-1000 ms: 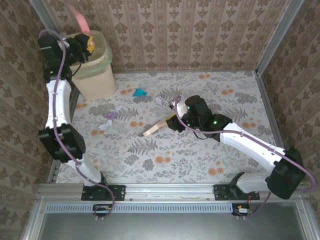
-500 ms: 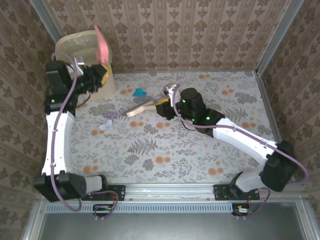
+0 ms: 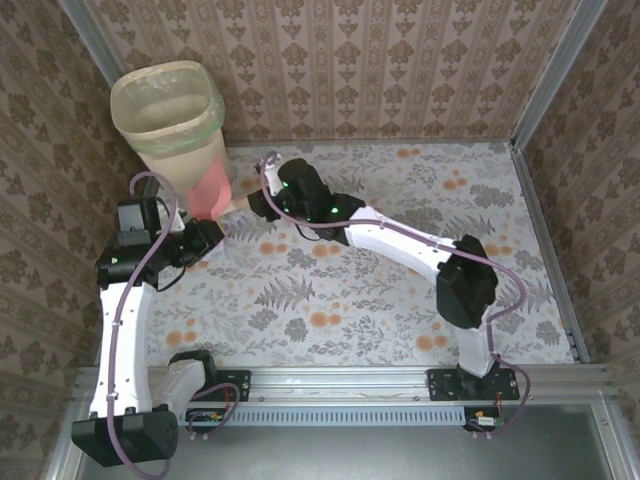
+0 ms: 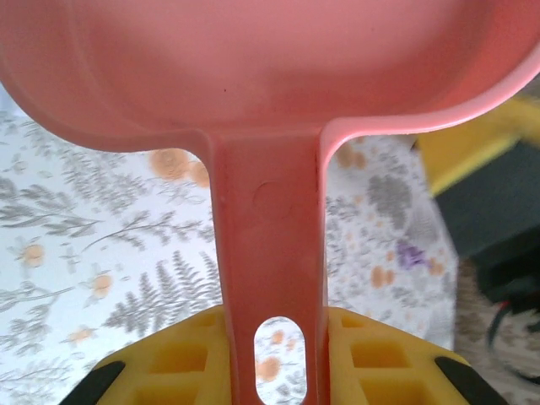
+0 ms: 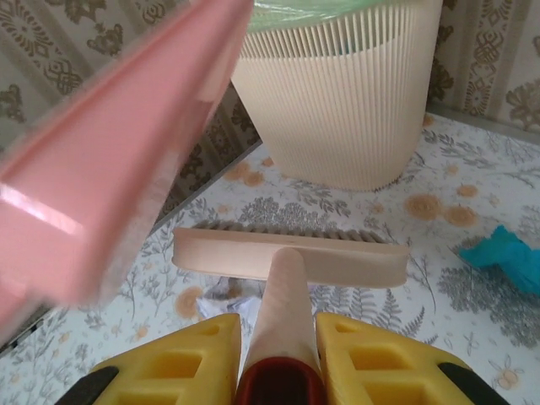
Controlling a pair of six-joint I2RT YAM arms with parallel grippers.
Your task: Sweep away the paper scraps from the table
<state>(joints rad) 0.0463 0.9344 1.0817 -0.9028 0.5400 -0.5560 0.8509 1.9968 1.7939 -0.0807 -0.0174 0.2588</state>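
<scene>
Held by left gripper [image 4: 274, 342]: pink dustpan [image 4: 253, 59], yellow fingers [image 4: 181, 354] clamped on its handle. The pan is tilted beside the bin [image 3: 170, 110]; cannot tell if its lip meets the table [image 3: 400, 300]. The right gripper [image 5: 278, 337] is closed on the brush [image 5: 291, 253] handle, arm stretched to the far-left corner, head low in front of the bin (contact unclear).
Scraps: white bit [image 5: 226, 294] just at the head's near side, teal bit [image 5: 506, 253] apart to its right, lilac bit [image 4: 411, 254] on the cloth right of the dustpan handle
</scene>
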